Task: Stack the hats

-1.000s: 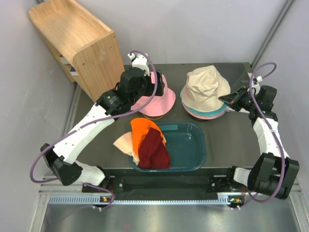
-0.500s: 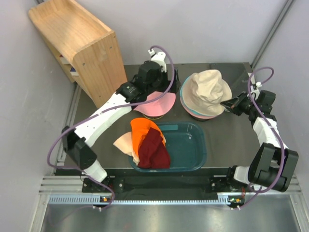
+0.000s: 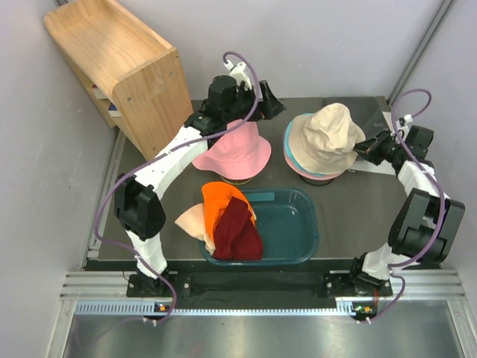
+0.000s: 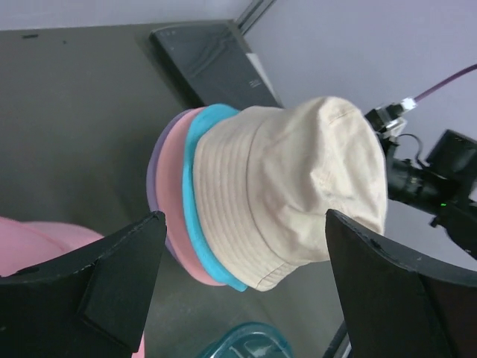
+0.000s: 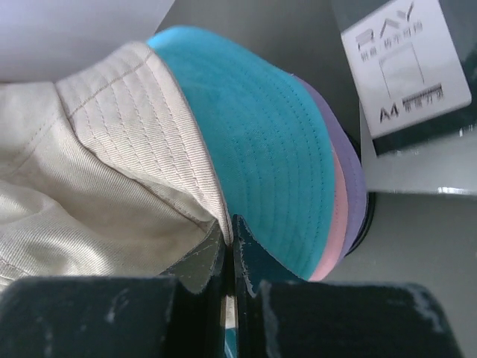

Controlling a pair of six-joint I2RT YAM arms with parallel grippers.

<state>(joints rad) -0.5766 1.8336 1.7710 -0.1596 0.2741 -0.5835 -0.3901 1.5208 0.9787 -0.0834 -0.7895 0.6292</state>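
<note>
Beige hat [image 3: 324, 138] tops teal, pink, lavender stack [image 5: 283, 149] — right claw [image 5: 229, 242] pinching its brim. Left claw [image 4: 244, 224] spread wide, empty, near lone pink hat [image 3: 227, 153] on desk [image 3: 358, 212].

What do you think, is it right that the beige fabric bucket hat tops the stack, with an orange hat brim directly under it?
Not quite. The beige fabric bucket hat is on top, but directly under it is a teal fabric hat brim, not an orange one. The right wrist view shows it.
</note>
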